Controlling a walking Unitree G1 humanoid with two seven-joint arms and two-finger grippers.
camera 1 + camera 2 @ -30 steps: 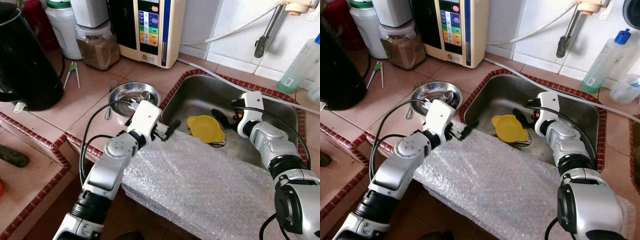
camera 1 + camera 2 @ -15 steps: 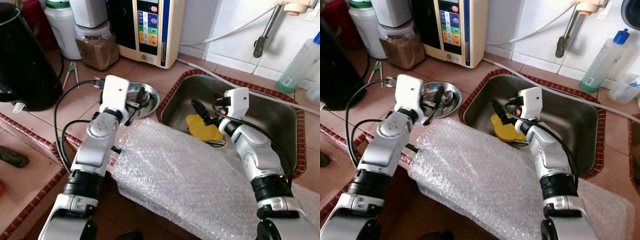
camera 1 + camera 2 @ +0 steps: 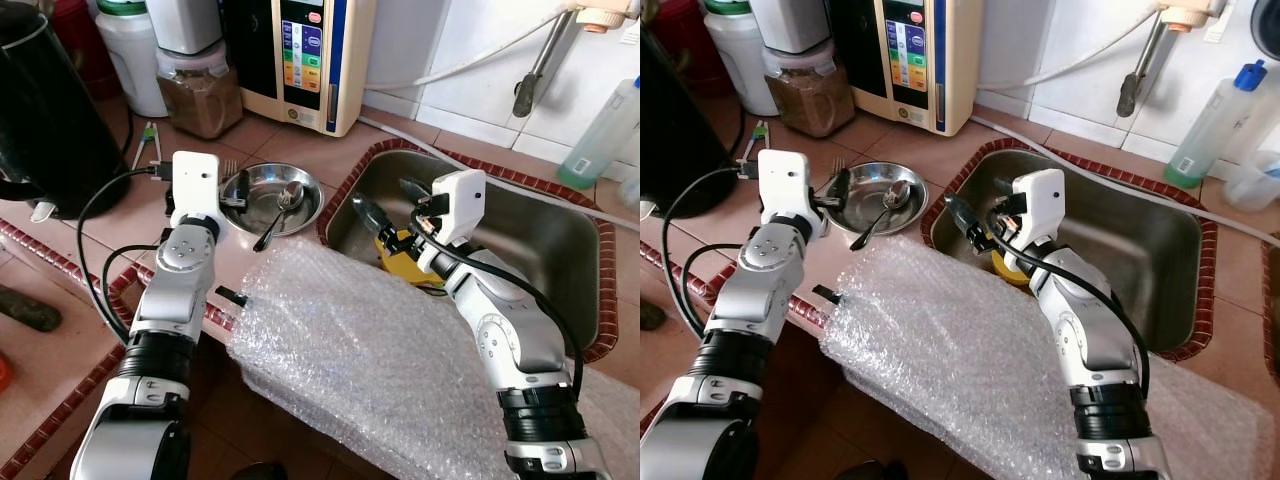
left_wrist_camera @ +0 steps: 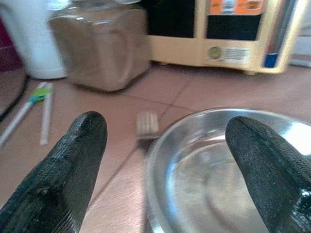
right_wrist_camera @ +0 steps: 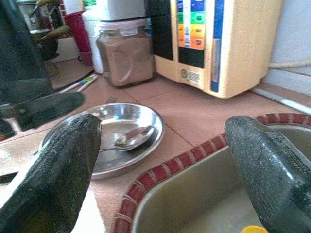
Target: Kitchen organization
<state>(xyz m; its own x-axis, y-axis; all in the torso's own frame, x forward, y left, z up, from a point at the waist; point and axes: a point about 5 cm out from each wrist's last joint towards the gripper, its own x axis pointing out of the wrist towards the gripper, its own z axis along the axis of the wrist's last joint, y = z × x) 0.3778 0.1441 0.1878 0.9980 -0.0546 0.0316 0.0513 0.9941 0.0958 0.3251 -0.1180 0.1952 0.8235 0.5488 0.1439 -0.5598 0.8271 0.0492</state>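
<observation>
A steel bowl (image 3: 270,196) with a spoon (image 3: 279,207) in it sits on the tiled counter (image 3: 120,215), just left of the sink (image 3: 560,250). The left tool (image 3: 238,187) hangs open at its rim; the right tool (image 3: 385,203) gapes empty above the sink's near-left corner, over bubble wrap (image 3: 370,360).

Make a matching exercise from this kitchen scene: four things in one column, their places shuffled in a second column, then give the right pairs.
Things:
1. spoon
2. yellow lid
3. bubble wrap
4. fork

Places:
A. inside the sink
B. on the counter tiles left of the steel bowl
C. draped over the front edge of the counter
D. resting in the steel bowl

Pairs: 1-D, 2-A, 3-C, 4-B
</observation>
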